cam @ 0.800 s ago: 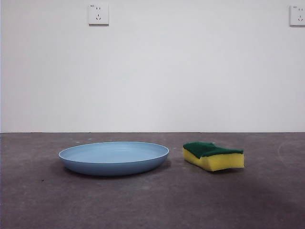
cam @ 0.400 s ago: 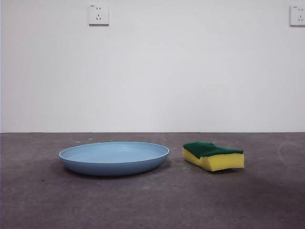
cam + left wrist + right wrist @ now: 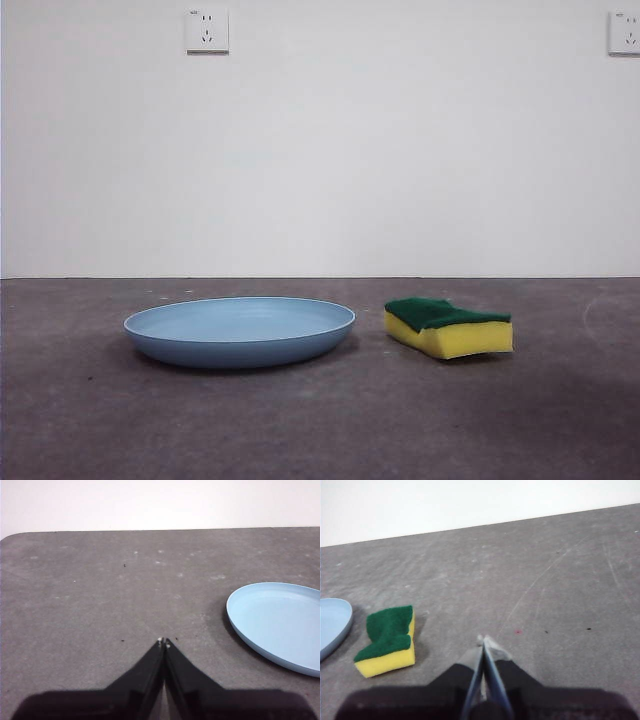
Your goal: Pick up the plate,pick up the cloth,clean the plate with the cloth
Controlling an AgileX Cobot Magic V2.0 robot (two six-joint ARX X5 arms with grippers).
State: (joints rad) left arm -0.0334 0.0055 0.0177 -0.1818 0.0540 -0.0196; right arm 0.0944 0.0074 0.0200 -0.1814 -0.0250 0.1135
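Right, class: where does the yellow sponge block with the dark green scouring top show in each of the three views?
Front view: yellow sponge block with green scouring top, right of centre on the grey table.
Left wrist view: not in it.
Right wrist view: sponge at lower left, beyond the right gripper, shut.
Shared landmark: the round light-blue plastic plate beside it.

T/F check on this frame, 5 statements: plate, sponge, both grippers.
1. The plate lies flat on the table. True.
2. The sponge sits inside the plate. False: it lies on the table beside the plate, apart from it.
3. The sponge's green side faces up. True.
4. The left gripper is shut on the plate's rim. False: it is shut on nothing, away from the plate.
5. The right gripper holds the sponge. False: it is shut and empty, and the sponge lies untouched on the table.
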